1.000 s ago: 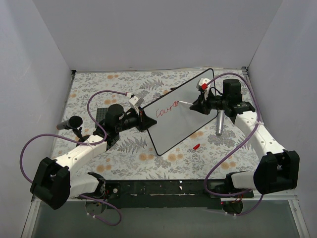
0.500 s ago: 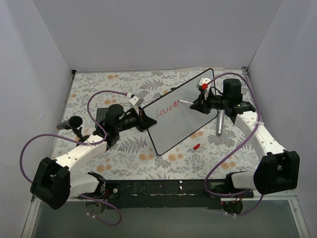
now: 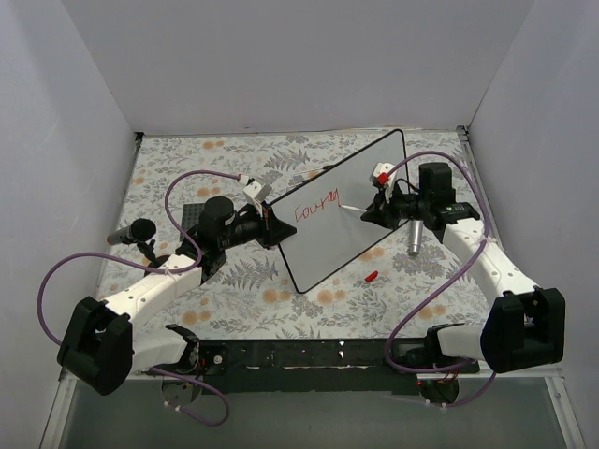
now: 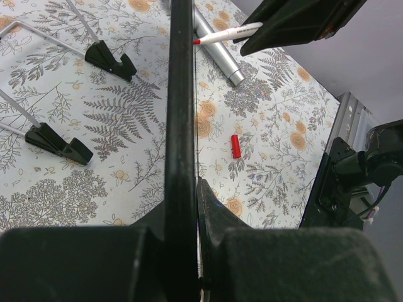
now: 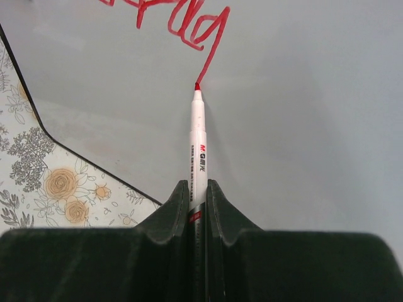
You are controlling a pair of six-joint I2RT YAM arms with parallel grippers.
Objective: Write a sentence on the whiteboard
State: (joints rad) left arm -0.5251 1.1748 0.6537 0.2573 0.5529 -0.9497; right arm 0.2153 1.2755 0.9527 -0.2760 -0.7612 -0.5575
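Right gripper (image 5: 197, 189) is pinching a red marker (image 5: 198, 135) by its lower barrel, jaws closed down to the pen's width, nib pressing on the whiteboard (image 3: 348, 241) at the foot of a long descender. Left gripper (image 3: 272, 225) is clamping the board's near-left edge, jaws narrowed to the rim; in the left wrist view the board is showing edge-on.

Step in hand, as I judge it: finishing a letter, then lifting to start the next. Doing it well means light, even nib pressure, a clean lift at the stroke's end, and a short hop along the same slant — while the left arm is bracing the board against the push.

The whiteboard is being held mid-table over the floral tablecloth (image 3: 234, 290), tilted and turned diagonally between the two arms. The sentence (image 3: 315, 206) is only beginning: one red word, reading roughly "courag", slanting across the upper-left part; the rest is glossy bare white. A red cap (image 3: 371, 277) is lying just off the board's lower right edge.
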